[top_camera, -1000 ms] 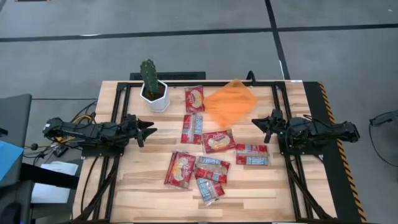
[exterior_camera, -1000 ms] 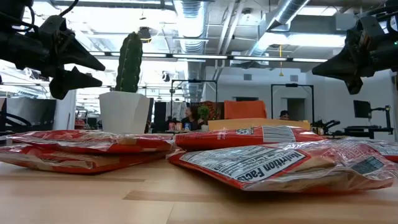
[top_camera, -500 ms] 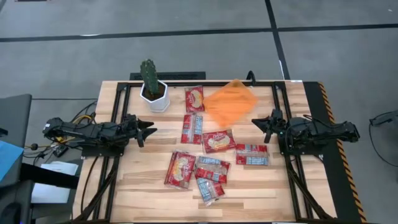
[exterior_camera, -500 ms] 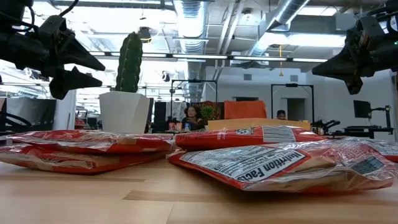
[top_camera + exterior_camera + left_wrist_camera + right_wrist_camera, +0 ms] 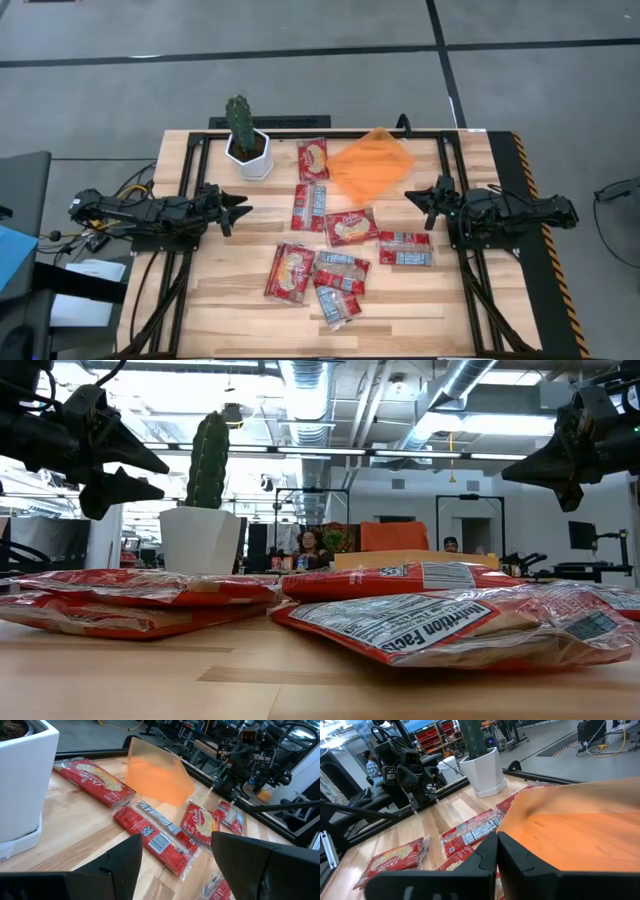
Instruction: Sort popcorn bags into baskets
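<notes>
Several red popcorn bags lie flat on the wooden table in the high view, among them one with a cream panel, one with pale bands and a loose overlapping group near the near edge. The orange tray rests toward the far edge, and also appears in the right wrist view. My left gripper hovers open above the table's left side, pointing right toward the bags. My right gripper hovers shut at the right side, just right of the tray. Neither touches anything.
A white pot with a green cactus stands at the far left, beside the farthest bag. Black frame rails run along both table sides. Bare wood shows at the near edge. A person sits far off in the room.
</notes>
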Controlling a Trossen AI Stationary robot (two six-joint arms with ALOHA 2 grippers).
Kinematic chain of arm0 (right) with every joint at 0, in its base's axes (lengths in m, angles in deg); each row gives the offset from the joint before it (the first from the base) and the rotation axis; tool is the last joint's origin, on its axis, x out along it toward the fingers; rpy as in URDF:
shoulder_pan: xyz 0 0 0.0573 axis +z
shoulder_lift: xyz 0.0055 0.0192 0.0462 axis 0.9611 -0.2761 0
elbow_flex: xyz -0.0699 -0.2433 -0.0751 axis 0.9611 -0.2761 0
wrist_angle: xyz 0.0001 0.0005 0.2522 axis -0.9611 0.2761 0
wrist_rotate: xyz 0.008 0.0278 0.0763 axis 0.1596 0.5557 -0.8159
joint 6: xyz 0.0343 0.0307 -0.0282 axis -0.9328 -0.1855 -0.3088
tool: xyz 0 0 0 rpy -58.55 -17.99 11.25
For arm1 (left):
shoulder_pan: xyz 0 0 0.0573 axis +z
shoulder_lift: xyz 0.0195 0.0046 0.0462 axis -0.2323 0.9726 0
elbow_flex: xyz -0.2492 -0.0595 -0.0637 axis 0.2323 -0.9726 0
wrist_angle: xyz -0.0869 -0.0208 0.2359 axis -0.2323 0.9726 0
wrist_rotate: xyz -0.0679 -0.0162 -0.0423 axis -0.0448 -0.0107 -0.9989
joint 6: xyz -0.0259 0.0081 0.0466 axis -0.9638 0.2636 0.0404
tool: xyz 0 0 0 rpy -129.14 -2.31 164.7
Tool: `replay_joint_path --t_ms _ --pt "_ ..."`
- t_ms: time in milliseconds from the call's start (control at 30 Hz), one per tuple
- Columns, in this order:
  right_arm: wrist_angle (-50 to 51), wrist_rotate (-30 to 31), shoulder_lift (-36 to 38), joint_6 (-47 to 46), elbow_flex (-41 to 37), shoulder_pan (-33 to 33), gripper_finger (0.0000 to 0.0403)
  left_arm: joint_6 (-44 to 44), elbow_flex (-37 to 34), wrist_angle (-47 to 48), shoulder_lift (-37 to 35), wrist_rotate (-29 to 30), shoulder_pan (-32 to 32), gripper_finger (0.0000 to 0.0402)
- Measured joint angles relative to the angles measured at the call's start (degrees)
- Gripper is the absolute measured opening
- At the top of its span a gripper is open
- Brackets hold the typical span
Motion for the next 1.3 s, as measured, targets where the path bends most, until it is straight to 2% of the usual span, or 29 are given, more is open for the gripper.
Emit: replay_joint_path --t_ms 400,500,667,767,833,967,1100,1300 --pt "-0.01 0.0 -0.01 0.02 0.0 0.01 0.0038 0.0 0.0 -0.04 0.0 0.01 0.01 0.0225" --pt "-0.01 0.0 -0.02 0.01 0.0 0.0 0.0038 -2.24 -0.16 -1.23 0.01 0.2 -0.01 0.0225" --pt "-0.01 0.04 -0.02 0.01 -0.02 0.02 0.0038 -4.1 -0.23 -7.66 -0.05 6.07 0.1 0.0225" --pt "-0.36 0.07 -0.01 -0.11 -0.02 -0.03 0.0038 -9.24 -0.22 -7.93 0.01 7.2 0.12 0.0225" --pt "-1.53 -0.03 -0.02 -3.88 -0.02 -0.03 0.0038 -10.59 -0.22 -7.77 0.0 8.04 0.08 0.0225" --pt "-2.55 0.0 -0.02 -20.93 -0.02 0.1 0.0038 -10.11 -0.2 -7.58 0.01 9.9 0.08 0.0225" --pt "-4.97 -0.04 -0.02 -29.27 -0.02 0.0 0.0038 -12.92 -0.18 -9.81 0.01 11.99 0.08 0.0225" --pt "-16.81 0.2 -0.02 -26.42 -0.02 -0.34 0.004 -15.75 -0.07 -11.65 0.01 12.45 0.08 0.0225"
